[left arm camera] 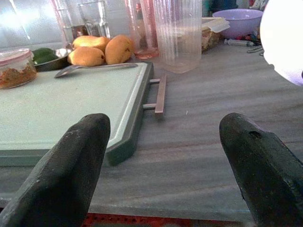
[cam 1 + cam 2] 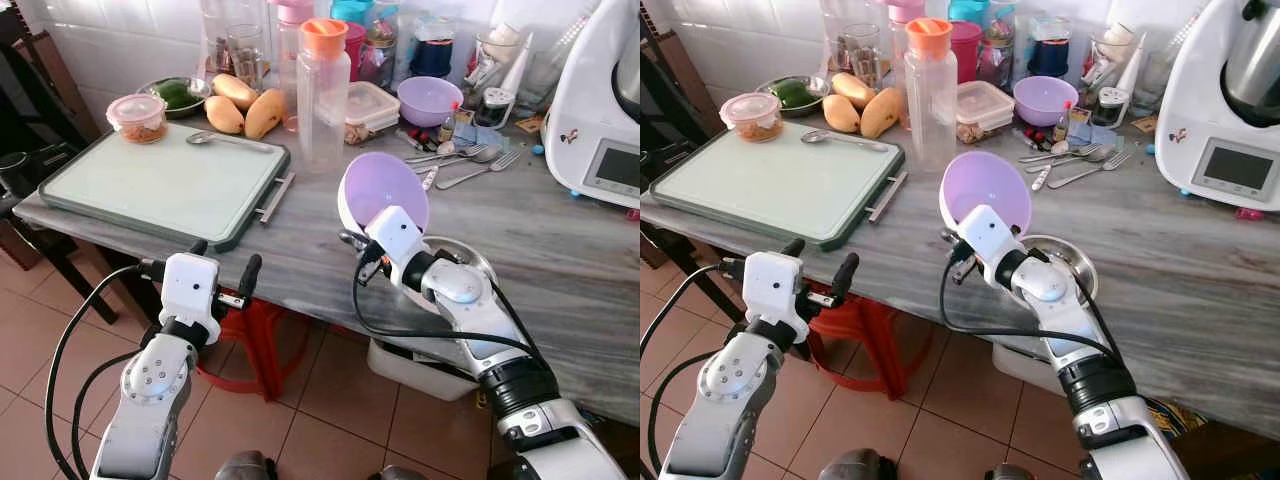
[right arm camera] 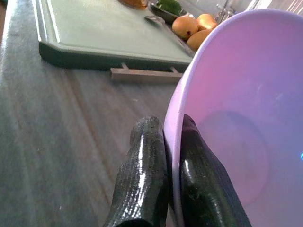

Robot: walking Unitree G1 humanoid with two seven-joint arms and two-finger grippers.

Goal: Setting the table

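A lilac plastic bowl (image 2: 385, 190) hangs tilted above the grey marble table (image 2: 300, 230), its opening facing me. My right gripper (image 3: 173, 156) is shut on the bowl's lower rim, one finger inside and one outside. A steel bowl (image 2: 470, 262) sits on the table just under my right wrist. A green tray (image 2: 150, 185) lies at the left with a spoon (image 2: 215, 138) on its far edge. My left gripper (image 2: 225, 262) is open and holds nothing, hanging off the table's front edge near the tray's handle (image 1: 159, 90).
At the back stand a clear bottle with an orange cap (image 2: 323, 90), mangoes (image 2: 245, 105), a lidded food tub (image 2: 137, 117), a second lilac bowl (image 2: 430, 98) and loose forks and spoons (image 2: 470, 160). A white kitchen machine (image 2: 600, 110) fills the right. A red stool (image 2: 262, 340) is under the table.
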